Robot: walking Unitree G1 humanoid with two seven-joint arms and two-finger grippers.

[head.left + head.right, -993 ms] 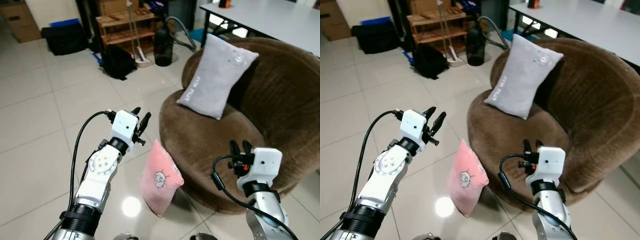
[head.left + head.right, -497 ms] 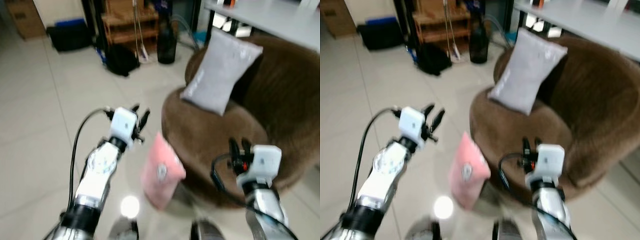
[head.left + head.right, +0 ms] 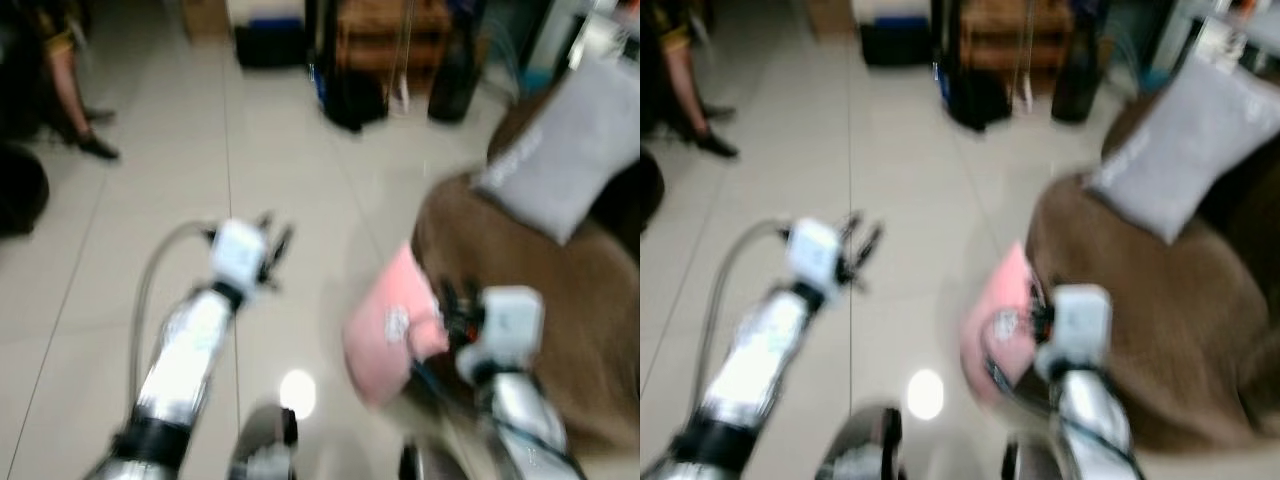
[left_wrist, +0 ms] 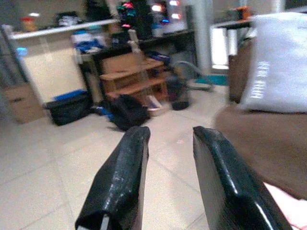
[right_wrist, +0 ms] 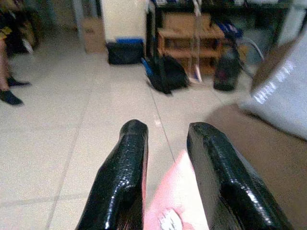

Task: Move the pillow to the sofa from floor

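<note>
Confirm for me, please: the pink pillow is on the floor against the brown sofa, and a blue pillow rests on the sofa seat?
Not quite: the pillow on the brown plush sofa is grey, not blue, as the left eye view shows. The soft pink pillow does sit on the floor against the sofa.

This is a room that looks like a workshop or office. It has a shiny pale tiled floor (image 3: 150, 200), a big round brown fuzzy sofa (image 3: 590, 300), a low wooden shelf (image 5: 192, 33) and a black bag (image 5: 168, 74) by the wall.
</note>
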